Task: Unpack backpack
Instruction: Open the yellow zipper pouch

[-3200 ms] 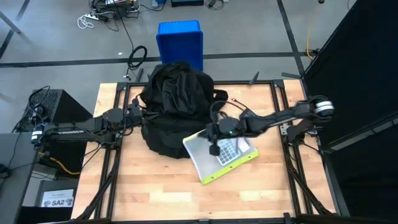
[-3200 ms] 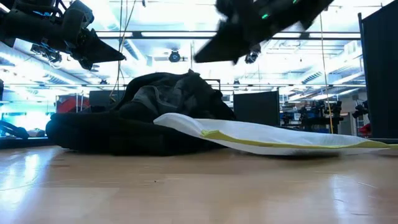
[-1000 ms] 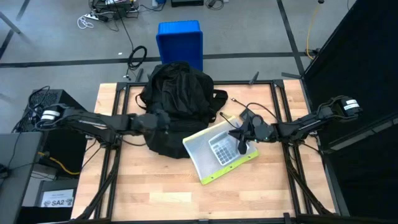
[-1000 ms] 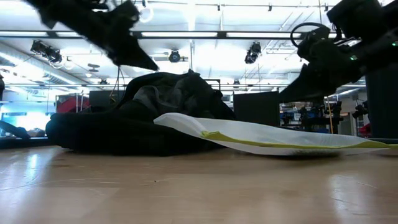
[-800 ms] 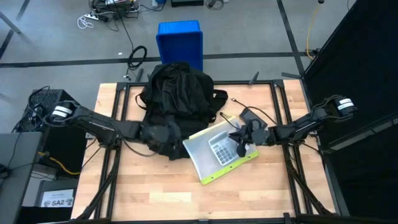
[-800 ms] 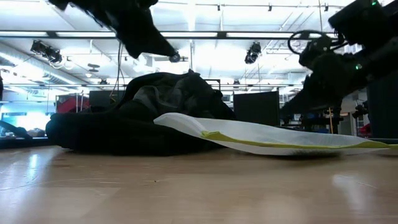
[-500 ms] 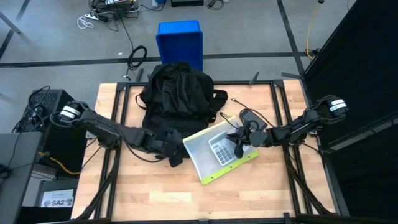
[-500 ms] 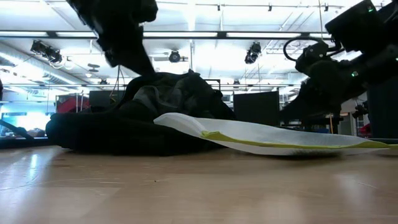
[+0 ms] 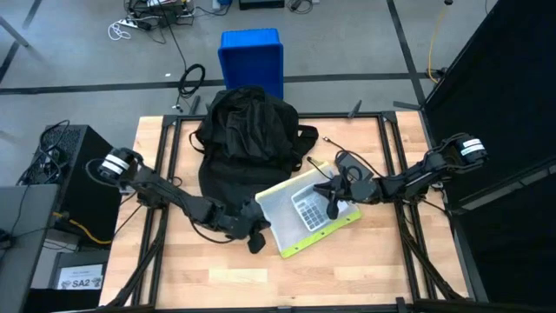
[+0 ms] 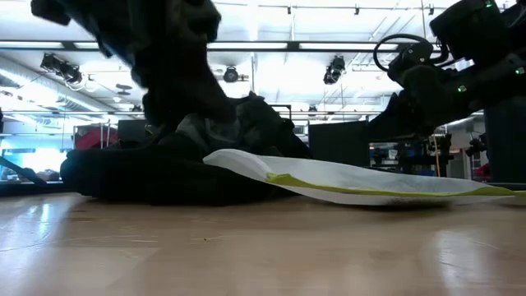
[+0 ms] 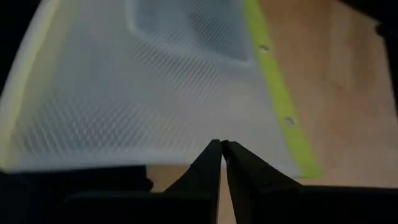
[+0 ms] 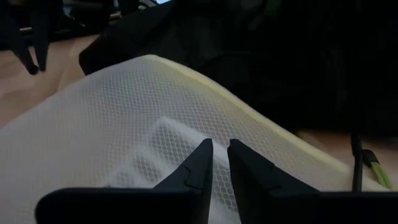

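The black backpack lies slumped on the far middle of the table and also shows in the low view. A white mesh pouch with a yellow-green edge and a calculator inside rests with its far left end on the backpack's near side, the rest flat on the wood. My left gripper is shut and hovers just off the pouch's near left corner. My right gripper is shut and hangs above the pouch's right part, clear of it in the low view.
A blue plastic bin stands on the floor beyond the far edge. A thin cord lies on the wood right of the backpack. Black frame rails run along both table sides. Bare wood stretches across the near part.
My left arm has swung from the backpack's left side toward the near edge and rightward, coming down to the pouch's near left corner. The backpack and pouch have stayed put.
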Robot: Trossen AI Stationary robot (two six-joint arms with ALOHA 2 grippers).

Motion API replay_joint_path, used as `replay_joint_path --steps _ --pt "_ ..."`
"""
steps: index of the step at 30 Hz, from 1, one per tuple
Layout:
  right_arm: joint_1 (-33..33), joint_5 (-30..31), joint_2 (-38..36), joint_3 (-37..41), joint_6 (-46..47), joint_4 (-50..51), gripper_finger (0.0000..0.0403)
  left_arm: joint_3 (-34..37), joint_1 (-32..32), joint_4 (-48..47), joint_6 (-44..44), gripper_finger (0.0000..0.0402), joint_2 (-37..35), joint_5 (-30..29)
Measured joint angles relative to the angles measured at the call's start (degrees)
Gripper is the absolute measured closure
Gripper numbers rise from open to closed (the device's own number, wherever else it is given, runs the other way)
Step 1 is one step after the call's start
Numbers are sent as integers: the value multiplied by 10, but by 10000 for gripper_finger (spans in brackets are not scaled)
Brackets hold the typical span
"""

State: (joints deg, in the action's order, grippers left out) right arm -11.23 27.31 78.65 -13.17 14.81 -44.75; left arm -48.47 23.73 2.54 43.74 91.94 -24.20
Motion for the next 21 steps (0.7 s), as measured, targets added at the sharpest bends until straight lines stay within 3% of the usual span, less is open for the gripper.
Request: replay_joint_path --steps 7,15,21 --pt "2 -5 0 0 -10 0 378 0 12 -107 45 388 11 2" --pt "7 -5 0 0 -15 0 371 0 16 -149 15 357 11 -57" --pt "9 -4 0 0 -15 0 379 -11 11 -207 -90 323 6 -77"
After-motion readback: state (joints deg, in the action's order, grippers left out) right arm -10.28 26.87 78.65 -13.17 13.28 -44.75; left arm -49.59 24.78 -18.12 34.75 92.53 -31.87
